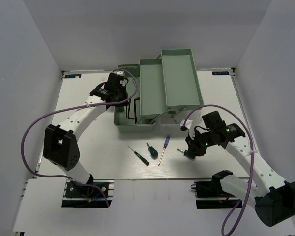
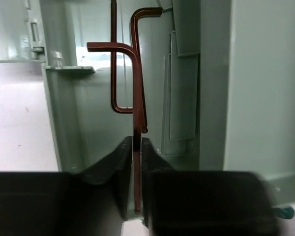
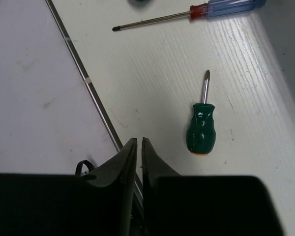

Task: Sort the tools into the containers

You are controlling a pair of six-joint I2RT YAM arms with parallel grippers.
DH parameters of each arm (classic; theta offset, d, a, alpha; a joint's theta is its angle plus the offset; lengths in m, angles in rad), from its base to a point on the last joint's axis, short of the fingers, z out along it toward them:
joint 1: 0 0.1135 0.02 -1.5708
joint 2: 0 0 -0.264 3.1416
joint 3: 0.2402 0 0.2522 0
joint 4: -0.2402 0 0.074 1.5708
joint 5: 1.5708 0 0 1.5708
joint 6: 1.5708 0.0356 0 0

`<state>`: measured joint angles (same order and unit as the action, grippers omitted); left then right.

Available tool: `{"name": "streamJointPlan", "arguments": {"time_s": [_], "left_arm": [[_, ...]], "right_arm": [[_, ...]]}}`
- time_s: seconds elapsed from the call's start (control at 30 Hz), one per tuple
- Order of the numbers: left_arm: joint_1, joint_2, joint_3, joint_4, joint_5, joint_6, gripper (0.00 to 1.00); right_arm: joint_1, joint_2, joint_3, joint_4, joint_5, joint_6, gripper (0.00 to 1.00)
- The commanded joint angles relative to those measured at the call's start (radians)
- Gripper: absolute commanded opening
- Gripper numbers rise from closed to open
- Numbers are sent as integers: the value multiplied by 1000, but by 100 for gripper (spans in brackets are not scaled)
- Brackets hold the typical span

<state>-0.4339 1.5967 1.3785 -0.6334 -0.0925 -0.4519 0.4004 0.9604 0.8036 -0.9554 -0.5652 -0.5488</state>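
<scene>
Right gripper (image 3: 139, 147) closed, empty; stubby green-handled screwdriver (image 3: 201, 129) just beside at 1 o'clock, axis 12–6. Left gripper (image 2: 136, 147) pinches 1 dark L-shaped hex key (image 2: 108, 47) over sage-green toolbox (image 2: 88, 123).

A white table (image 1: 118, 164) fills the middle of the top view, boxed in by 3 plain pale grey walls: a back wall (image 1: 147, 29) at 12 o'clock, a left wall (image 1: 19, 73) at 9 o'clock and a right wall (image 1: 280, 73) at 3 o'clock. A small dark label (image 1: 73, 76) sits at its 11 o'clock corner. A thin metal strip (image 1: 152, 179) edges it at 6 o'clock, with a lower white board (image 1: 152, 206) beyond. The light is even and the shadows are faint.
</scene>
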Motion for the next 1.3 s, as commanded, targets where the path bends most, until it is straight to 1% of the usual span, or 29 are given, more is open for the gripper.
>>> {"name": "streamJointPlan", "arguments": {"time_s": [0.0, 0.03, 0.07, 0.13, 0.17, 0.23, 0.3, 0.33, 0.37, 0.4, 0.43, 0.47, 0.5, 0.53, 0.57, 0.6, 0.7, 0.73, 0.8, 0.87, 0.93, 0.97, 1.07, 1.1, 1.13, 1.17, 1.2, 1.23, 1.27], "left_arm": [[6, 5, 54, 11, 4, 33, 27], [6, 15, 54, 11, 4, 33, 33], [15, 16, 54, 11, 4, 33, 42], [15, 16, 54, 11, 4, 33, 52], [15, 16, 63, 11, 4, 33, 56], [15, -15, 73, -20, -15, 42, 62], [15, -49, 83, -43, -33, 53, 65], [3, -99, 83, -66, -58, 53, 66], [-8, -130, 83, -81, -58, 64, 69], [-8, -165, 83, -94, -58, 64, 69], [-8, -238, 48, -112, -58, 64, 71], [-8, -279, 25, -112, -58, 64, 71], [-8, -318, -2, -124, -30, 55, 78], [-8, -358, -60, -141, -18, 55, 78], [-8, -432, -91, -141, -6, 45, 79], [-8, -467, -163, -155, 28, 36, 79], [-8, -558, -286, -155, 109, 25, 80], [-17, -599, -353, -155, 126, 16, 80], [-17, -635, -424, -146, 161, -7, 80], [-26, -678, -438, -137, 177, -25, 82], [-26, -678, -447, -127, 203, -25, 82], [-35, -666, -447, -127, 217, -25, 82], [-60, -623, -437, -109, 276, -16, 82], [-78, -594, -437, -95, 277, -16, 82], [-89, -580, -437, -95, 290, -16, 82], [-101, -567, -437, -83, 304, -16, 82], [-127, -555, -437, -74, 304, -16, 82], [-144, -535, -437, -56, 315, -16, 82], [-161, -523, -437, -46, 324, -16, 82]], "right_arm": [[64, 21, -4, 49, 62, 0, 19], [77, 46, -1, 58, 92, -11, 23], [124, 54, 3, 61, 102, -28, 27], [153, 95, 8, 69, 135, -57, 33], [194, 104, 17, 76, 140, -65, 36], [234, 151, 29, 70, 169, -102, 45], [247, 176, 28, 73, 189, -112, 54], [252, 182, 19, 79, 232, -131, 59], [258, 184, 3, 116, 252, -134, 60], [267, 184, -18, 138, 273, -122, 62], [265, 178, -29, 159, 353, -106, 67], [267, 181, -47, 214, 376, -102, 69], [265, 184, -50, 231, 398, -91, 69], [265, 186, -53, 257, 465, -80, 70], [259, 190, -55, 264, 482, -82, 72], [261, 195, -70, 291, 523, -82, 73], [259, 231, -89, 288, 539, -86, 74], [261, 254, -92, 284, 541, -85, 74], [261, 280, -98, 279, 542, -65, 76], [264, 299, -113, 308, 551, -59, 76], [265, 327, -129, 329, 561, -57, 76], [262, 333, -132, 334, 594, -59, 74], [261, 354, -147, 345, 596, -63, 63], [262, 357, -150, 340, 579, -66, 49], [262, 354, -152, 325, 576, -66, 38], [262, 350, -146, 316, 530, -68, 26], [262, 348, -139, 301, 483, -71, 6], [259, 330, -129, 264, 461, -85, 0], [261, 321, -107, 204, 397, -111, 0]]}}
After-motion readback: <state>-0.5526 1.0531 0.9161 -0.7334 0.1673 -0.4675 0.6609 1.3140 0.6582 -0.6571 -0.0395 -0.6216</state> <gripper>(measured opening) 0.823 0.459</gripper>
